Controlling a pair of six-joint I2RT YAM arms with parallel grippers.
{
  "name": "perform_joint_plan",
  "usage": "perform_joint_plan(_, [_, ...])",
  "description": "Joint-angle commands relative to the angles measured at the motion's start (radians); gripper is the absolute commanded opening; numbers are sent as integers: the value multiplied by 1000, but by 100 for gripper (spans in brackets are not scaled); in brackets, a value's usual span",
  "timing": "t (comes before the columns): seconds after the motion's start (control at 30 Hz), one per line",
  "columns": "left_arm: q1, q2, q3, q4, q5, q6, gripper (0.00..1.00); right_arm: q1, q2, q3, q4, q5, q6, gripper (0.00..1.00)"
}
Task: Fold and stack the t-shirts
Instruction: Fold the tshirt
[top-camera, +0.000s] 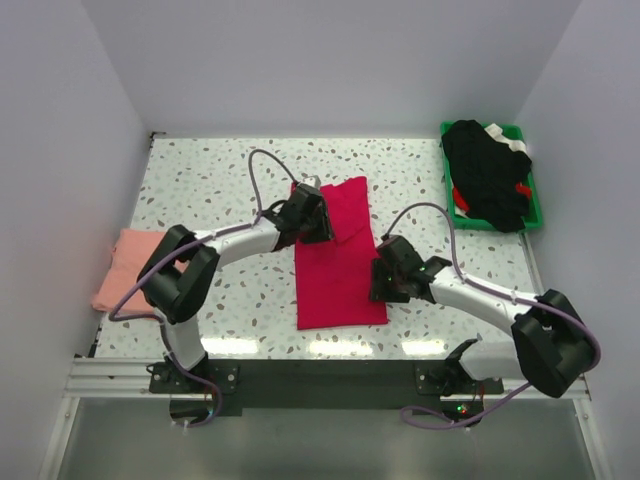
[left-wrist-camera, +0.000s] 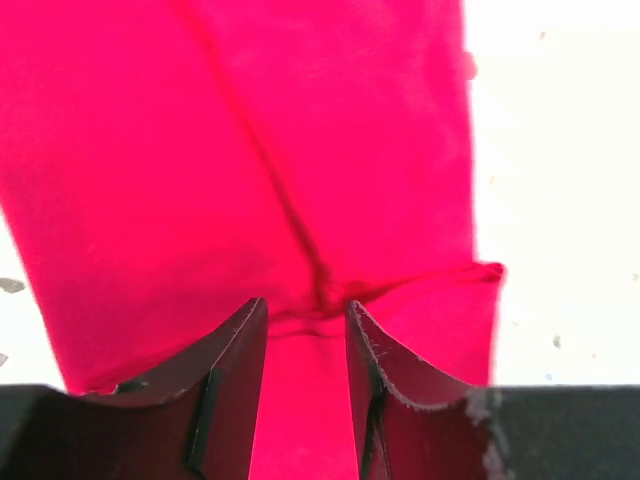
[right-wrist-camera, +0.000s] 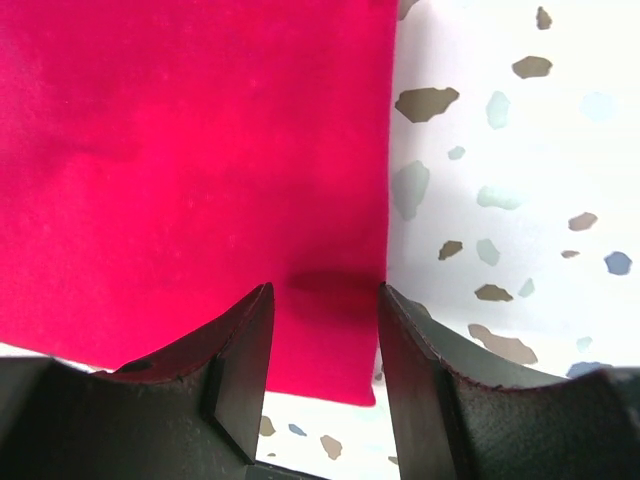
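The crimson-red t-shirt lies folded into a long strip in the middle of the table. The salmon-pink t-shirt lies folded at the left edge. My left gripper hovers low over the red shirt's upper left part. In the left wrist view its jaws stand apart over red cloth, with a small pucker at the tips. My right gripper is at the shirt's right edge. Seen from the right wrist it is open, straddling that edge of the red shirt near a lower corner, nothing pinched.
A green bin at the back right holds a heap of dark clothes. The speckled table is bounded by white walls on the left, back and right. Cables loop above both arms.
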Motion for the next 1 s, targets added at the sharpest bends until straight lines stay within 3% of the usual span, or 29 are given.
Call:
perform_joint_plan(0.0, [3,-101,17,73,79,68,41,-8,-58,34,-47,33,9,50])
perform_joint_plan(0.1, [0,-122,-32,125,184,59,35,-40,-82,66,-63,40,2,49])
perform_joint_plan(0.17, [-3,-122,-58,202,251,33,26,-63,-102,80,-72,43,-9,49])
perform_joint_plan(0.23, [-11,-113,-92,251,285,14,14,-106,-105,99,-75,33,-26,49])
perform_joint_plan(0.33, [-17,-89,-127,291,302,-3,6,-140,-92,125,-69,17,-49,49])
perform_joint_plan(0.6, [-17,52,-143,323,304,-18,1,-166,23,223,-11,1,-69,48])
perform_joint_plan(0.97, [-17,59,-167,253,212,-44,1,-201,275,326,101,13,-78,46])
